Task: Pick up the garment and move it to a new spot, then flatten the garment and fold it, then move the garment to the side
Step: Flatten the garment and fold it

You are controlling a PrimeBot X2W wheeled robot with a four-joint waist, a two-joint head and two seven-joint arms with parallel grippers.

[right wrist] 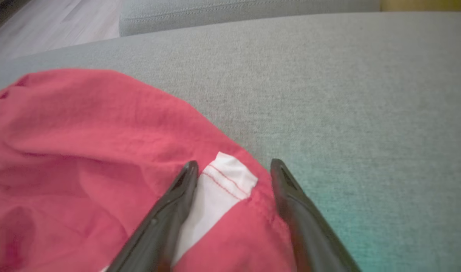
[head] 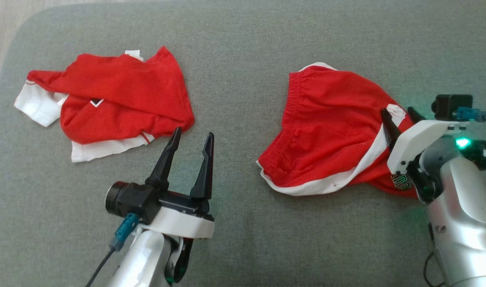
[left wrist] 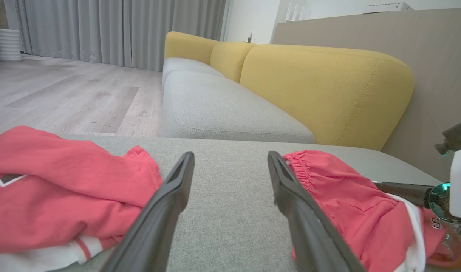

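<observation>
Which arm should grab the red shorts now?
Right. The right gripper is open, straddling the white patch on the red shorts. The left gripper hovers open over bare cushion, away from the shorts.

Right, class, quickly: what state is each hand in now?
Left hand: open, holding nothing.
Right hand: open, straddling the white-trimmed edge of the red fabric shorts.
</observation>
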